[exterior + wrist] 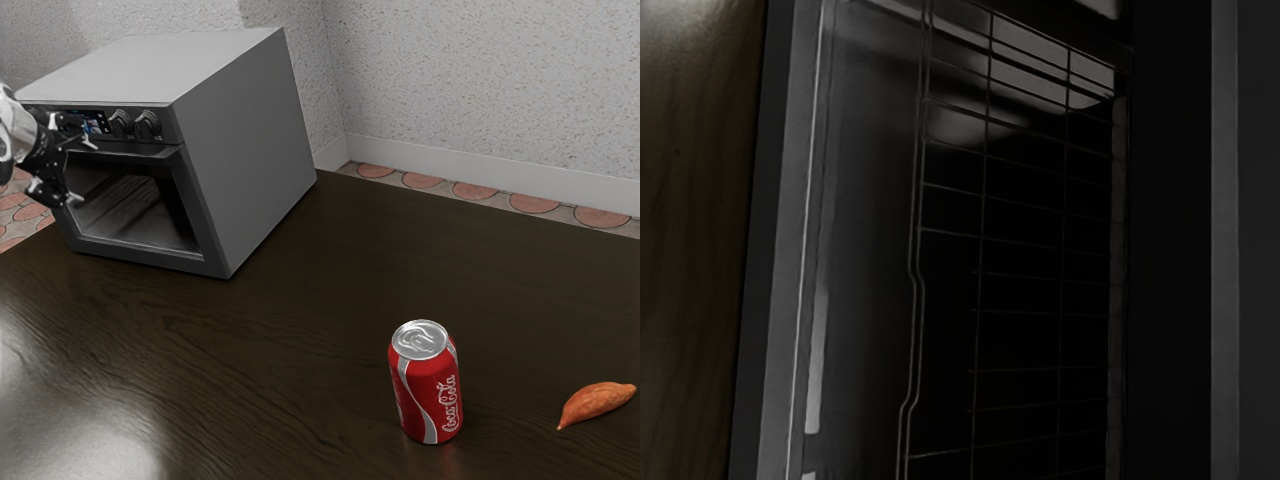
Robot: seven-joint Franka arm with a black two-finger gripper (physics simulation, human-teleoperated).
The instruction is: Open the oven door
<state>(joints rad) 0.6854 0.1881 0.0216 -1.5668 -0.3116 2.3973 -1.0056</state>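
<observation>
Oven door (140, 212) looks shut on the front of the oven (240, 150), at the far side of the table (290, 330); the step in hand seems to be reaching its handle (145, 154). The gripper (81, 172) stands spread beside it, holding nothing. Next, it should hook or grasp the handle, then pull outward. The door faces the exterior view's lower left, its long axis level across the oven's front.
</observation>
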